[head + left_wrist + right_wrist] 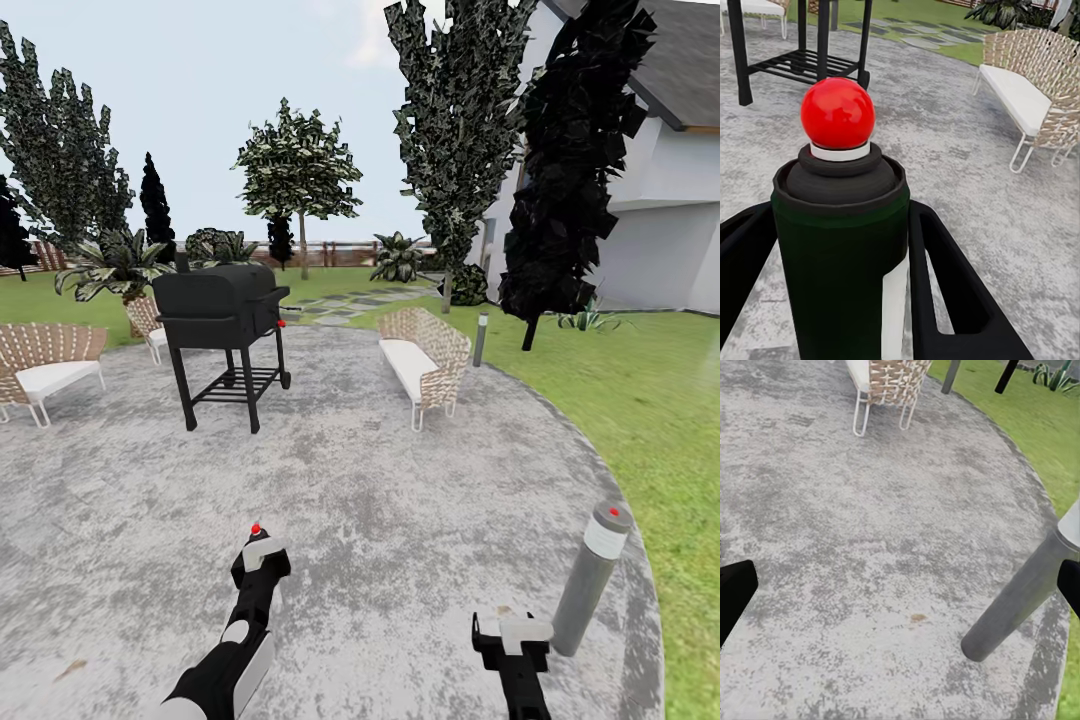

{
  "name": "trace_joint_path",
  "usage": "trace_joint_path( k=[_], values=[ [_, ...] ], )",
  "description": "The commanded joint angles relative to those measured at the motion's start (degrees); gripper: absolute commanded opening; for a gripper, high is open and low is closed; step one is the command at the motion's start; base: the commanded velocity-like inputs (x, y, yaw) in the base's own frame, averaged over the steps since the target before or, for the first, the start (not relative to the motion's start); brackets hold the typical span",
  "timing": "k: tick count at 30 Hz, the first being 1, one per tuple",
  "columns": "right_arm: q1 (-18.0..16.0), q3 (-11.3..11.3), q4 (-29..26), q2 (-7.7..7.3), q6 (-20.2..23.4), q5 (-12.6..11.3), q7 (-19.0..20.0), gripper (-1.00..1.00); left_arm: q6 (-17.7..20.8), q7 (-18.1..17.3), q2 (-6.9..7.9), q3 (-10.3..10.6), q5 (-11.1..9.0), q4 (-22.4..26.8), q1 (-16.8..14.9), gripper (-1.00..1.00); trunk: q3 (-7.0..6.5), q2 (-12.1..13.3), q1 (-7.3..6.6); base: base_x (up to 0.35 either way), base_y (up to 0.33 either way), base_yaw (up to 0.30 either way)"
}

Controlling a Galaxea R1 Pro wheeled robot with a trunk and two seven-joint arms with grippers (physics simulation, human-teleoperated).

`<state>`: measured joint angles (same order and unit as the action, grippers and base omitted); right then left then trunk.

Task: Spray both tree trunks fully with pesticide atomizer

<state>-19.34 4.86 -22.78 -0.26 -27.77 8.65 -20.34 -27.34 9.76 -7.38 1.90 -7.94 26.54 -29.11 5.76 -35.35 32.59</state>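
Sprayer in hand, robot stands on the garden patio

Head view: the left end effector [258,562] grips the pesticide atomizer [257,545]; a tree [299,170] stands far beyond the grill [222,305]. Left wrist view: fingers [945,292] clamp the bottle. Right wrist view: the empty end effector is spread open beside a post [1020,596]. Pickup looks done; next, drive to a trunk.

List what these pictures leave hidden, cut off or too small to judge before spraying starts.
- Pesticide atomizer: left wrist view, its lower body runs off the picture edge; the left end effector is shut around it.
- Right end effector: right wrist view, both fingers cut by the edges.
- Grey bollard: right wrist view, top cut off.
- Tree trunk: head view, too small to tell any white specks.
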Motion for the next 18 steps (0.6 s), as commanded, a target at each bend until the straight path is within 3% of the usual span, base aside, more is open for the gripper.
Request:
trace_joint_path(
  k=[1,18],
  values=[
    [0.00,0.01,0.00,0.04,0.00,0.01,-0.01,1.00,0.00,0.00,0.00,0.01,0.03,0.01,0.00,-1.00,0.00,0.00,0.00,0.140,0.043,0.000],
    [0.00,1.03,1.05,0.35,-0.15,0.15,0.13,1.00,-0.42,-0.26,-0.36,0.21,0.33,0.45,0.01,-1.00,0.00,0.00,0.00,0.039,0.012,0.000]
  ],
)
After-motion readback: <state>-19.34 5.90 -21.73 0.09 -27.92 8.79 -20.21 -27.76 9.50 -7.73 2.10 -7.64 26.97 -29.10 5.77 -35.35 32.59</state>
